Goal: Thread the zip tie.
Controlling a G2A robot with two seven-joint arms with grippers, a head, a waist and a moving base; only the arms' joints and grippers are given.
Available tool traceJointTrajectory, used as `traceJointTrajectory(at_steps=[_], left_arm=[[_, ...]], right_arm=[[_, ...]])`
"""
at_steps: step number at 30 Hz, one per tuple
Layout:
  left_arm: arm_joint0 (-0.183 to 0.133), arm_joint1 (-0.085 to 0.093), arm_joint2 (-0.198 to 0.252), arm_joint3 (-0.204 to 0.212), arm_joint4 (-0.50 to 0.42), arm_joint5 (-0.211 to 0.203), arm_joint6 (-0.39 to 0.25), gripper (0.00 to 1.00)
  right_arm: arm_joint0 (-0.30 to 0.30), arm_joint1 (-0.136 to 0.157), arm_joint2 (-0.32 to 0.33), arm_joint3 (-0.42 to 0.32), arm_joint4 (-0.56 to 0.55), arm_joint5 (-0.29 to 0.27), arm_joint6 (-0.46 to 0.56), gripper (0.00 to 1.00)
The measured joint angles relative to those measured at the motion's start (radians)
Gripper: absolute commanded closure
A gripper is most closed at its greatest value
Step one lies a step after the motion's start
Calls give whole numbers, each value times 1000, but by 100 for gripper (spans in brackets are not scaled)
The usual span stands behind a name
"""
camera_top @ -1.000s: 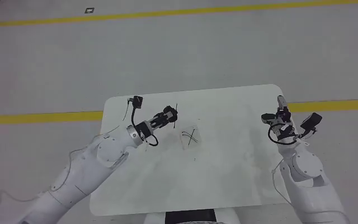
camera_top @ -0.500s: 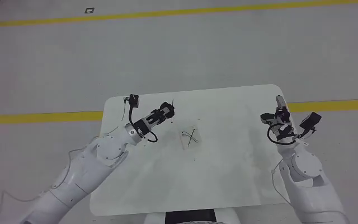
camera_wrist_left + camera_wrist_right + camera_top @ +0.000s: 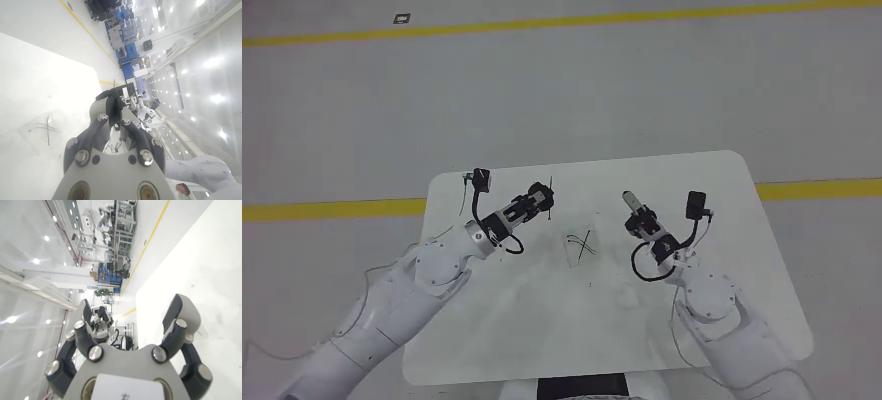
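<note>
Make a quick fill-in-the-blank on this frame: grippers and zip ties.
1. The left gripper is shut on a ____.
2. The right gripper is ____ and holds nothing.
3. The loose ties on the table touch neither gripper and lie ____ over one another.
Missing words: zip tie; open; crossed.

factory hall — floor lines (image 3: 542, 22), racks (image 3: 122, 224)
</note>
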Motion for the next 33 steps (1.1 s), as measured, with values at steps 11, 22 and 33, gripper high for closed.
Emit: traceJointTrajectory(at_steps=[11,22,33], left_arm=[[0,0,0,0,0,0,0,100],[0,0,0,0,0,0,0,100],[0,0,0,0,0,0,0,100]], right_arm=[[25,-5,-19,6,-7,14,-2,0],[85,-18,-120,18,-68,-28,107,0],[231,-62,-260,131,130,-122,249,0]])
